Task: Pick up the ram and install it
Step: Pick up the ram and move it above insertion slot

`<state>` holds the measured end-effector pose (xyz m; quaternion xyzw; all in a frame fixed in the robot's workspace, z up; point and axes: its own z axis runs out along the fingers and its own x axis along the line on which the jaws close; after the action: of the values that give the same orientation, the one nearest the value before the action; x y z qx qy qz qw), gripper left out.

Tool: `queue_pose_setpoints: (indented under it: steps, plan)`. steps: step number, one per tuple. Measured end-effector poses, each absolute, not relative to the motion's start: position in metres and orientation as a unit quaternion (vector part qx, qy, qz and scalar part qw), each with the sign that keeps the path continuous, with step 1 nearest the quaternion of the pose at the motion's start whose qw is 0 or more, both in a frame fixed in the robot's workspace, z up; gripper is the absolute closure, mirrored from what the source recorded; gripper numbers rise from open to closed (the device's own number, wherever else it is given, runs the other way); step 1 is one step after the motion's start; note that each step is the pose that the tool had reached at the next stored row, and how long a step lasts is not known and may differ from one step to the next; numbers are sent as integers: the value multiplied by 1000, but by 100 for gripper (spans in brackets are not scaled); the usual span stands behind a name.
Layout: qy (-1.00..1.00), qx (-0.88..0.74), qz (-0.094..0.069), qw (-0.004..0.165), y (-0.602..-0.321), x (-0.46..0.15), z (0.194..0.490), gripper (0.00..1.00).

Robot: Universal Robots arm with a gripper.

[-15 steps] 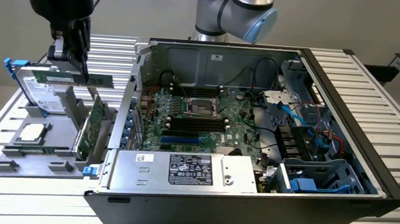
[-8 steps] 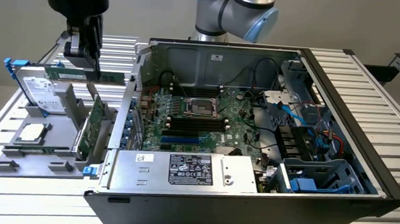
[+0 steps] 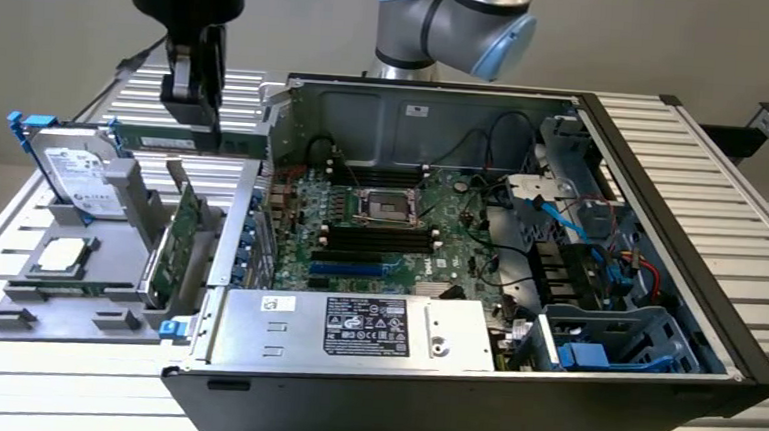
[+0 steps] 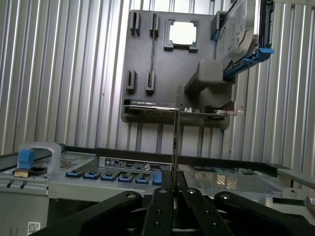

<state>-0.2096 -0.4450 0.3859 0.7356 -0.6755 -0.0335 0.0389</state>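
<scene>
Watch the thin hold: the fingers [image 4: 158, 209] are clamped only across the middle of the ram [image 3: 186, 141]. I judge that a knock against the computer case [image 3: 685, 209] wall could twist the stick, which would then meet the black memory slots [image 3: 380, 238] inside the case askew. The ram hangs level between the fingers, gripped near mid-length, just outside the case on the exterior view's left, above the grey parts tray [image 3: 86, 302].

Gripper [image 3: 190, 118] with ram [image 3: 242, 145] hangs in open air above the grey holder [image 3: 79, 302]; hard drive [image 3: 78, 169] and expansion card [image 3: 180, 238] stick up below. Case wall [image 3: 279, 104] stands between it and the motherboard slots [image 3: 380, 237], which lie open from above, with cables [image 3: 561, 218] crowding beside.
</scene>
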Motion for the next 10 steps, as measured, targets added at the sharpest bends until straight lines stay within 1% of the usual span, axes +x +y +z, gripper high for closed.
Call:
queue_pose_setpoints:
  steps: [10]
  plan:
    - [-675,736,-33,39,-442,-175,388,86]
